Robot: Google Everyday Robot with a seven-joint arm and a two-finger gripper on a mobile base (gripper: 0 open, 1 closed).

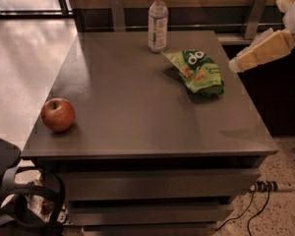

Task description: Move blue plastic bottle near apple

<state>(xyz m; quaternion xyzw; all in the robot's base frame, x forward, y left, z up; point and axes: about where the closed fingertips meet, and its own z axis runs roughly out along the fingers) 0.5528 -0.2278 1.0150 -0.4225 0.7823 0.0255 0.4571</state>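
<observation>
A: Why is it all so spread over the table [137, 132]?
B: The gripper [258, 53] hangs off the table's right side with nothing in it; it is wide open. The green snack bag [199, 70] lies on the table's far right. The blue plastic bottle [158, 21] stands upright at the table's far edge, seemingly untouched; the apple [58, 114] sits at its near left corner, well apart
A: And around it?
B: Pale glossy floor [19, 73] left of the table, whose top is dark and smooth; cables [258, 200] below its right side

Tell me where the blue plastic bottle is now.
In the camera view, the blue plastic bottle stands upright at the far edge of the table, beside the green snack bag; the gripper hovers right of the bag.
</observation>
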